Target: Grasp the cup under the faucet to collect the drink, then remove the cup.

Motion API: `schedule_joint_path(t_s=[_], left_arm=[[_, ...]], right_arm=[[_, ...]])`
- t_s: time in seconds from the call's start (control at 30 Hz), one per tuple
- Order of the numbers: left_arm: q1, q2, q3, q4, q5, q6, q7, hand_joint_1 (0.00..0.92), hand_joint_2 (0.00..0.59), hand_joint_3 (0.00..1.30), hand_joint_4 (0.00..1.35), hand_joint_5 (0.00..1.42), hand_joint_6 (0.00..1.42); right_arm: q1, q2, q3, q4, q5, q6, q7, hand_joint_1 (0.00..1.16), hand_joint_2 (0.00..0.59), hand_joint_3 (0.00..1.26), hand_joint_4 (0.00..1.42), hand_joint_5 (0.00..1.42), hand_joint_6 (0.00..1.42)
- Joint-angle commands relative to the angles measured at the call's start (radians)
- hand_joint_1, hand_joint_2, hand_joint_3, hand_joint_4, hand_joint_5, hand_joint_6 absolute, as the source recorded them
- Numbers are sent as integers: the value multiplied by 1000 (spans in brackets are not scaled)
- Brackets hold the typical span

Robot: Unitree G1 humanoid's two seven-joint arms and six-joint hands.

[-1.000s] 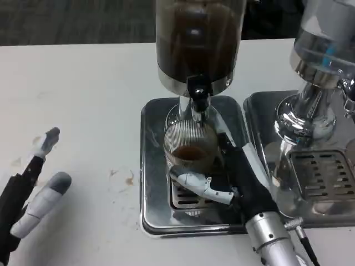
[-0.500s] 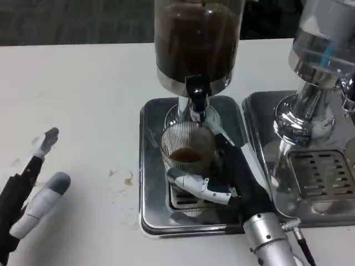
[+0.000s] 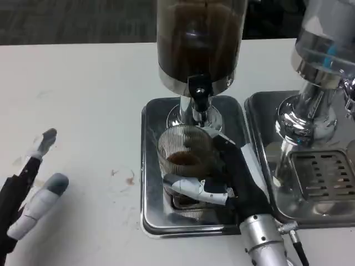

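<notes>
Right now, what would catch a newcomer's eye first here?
The right hand gripping a ribbed glass cup with some brown drink in it, on the steel tray below the black faucet of the dark dispenser. At the far left, the left hand is held open above the white table.

Two drink dispensers (image 3: 199, 44) (image 3: 327, 44) stand on a white table (image 3: 83, 111), each over one of two metal trays (image 3: 151, 166) (image 3: 260, 111). One ribbed glass cup (image 3: 183, 152) and two robot hands (image 3: 30, 194) (image 3: 222, 177) are in view.
</notes>
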Motion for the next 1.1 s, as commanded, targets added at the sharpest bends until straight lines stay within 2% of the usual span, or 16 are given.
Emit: schedule_joint_path(t_s=[0.03, 0.23, 0.4, 0.53, 0.83, 1.1], left_arm=[[-6, 18, -8, -4, -7, 13, -6, 0, 94, 0, 0, 0, 0], [-14, 19, -17, 0, -6, 13, -9, 0, 94, 0, 0, 0, 0], [-15, 17, -18, 4, -5, 13, -7, 0, 94, 0, 0, 0, 0], [-15, 14, -20, 5, -6, 12, -7, 0, 94, 0, 0, 0, 0], [-24, 12, -27, 11, -5, 11, -7, 0, 94, 0, 0, 0, 0], [-29, 12, -47, 15, -4, 7, -7, 0, 93, 0, 0, 0, 0]], right_arm=[[24, 11, -7, -14, -7, -8, -44, 1046, 200, 586, 549, 524, 717], [45, 16, -6, -52, -33, -18, -107, 1074, 200, 672, 625, 625, 836], [50, 15, -6, -60, -38, -30, -112, 1092, 240, 703, 653, 726, 945], [51, 16, -8, -58, -35, -37, -114, 1130, 231, 725, 668, 770, 1037], [53, 15, -6, -69, -48, -53, -136, 1134, 214, 773, 730, 816, 1111], [72, -9, 10, -129, -112, -37, -153, 1121, 205, 792, 763, 864, 1155]])
